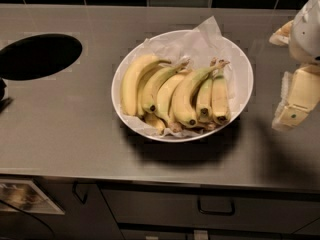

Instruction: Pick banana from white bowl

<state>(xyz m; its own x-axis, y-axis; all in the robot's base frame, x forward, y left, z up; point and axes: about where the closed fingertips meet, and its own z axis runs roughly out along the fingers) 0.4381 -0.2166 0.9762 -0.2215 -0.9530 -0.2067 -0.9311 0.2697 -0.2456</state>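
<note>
A white bowl lined with crinkled white paper sits in the middle of the steel counter and holds several bananas. The banana is long and strongly curved. Its greenish stem points up and right and its black-dotted tip points toward the front. It lies between a paler banana on its left and two shorter ones on its right. My gripper hovers to the right of the bowl, outside its rim, well above the bowl's height. It is open and empty, with one cream fingertip up and the other down.
A round dark hole is cut in the counter at the far left. A dark object pokes in at the left edge. Dark tiles run along the back. Below the counter's front edge are drawers with a handle.
</note>
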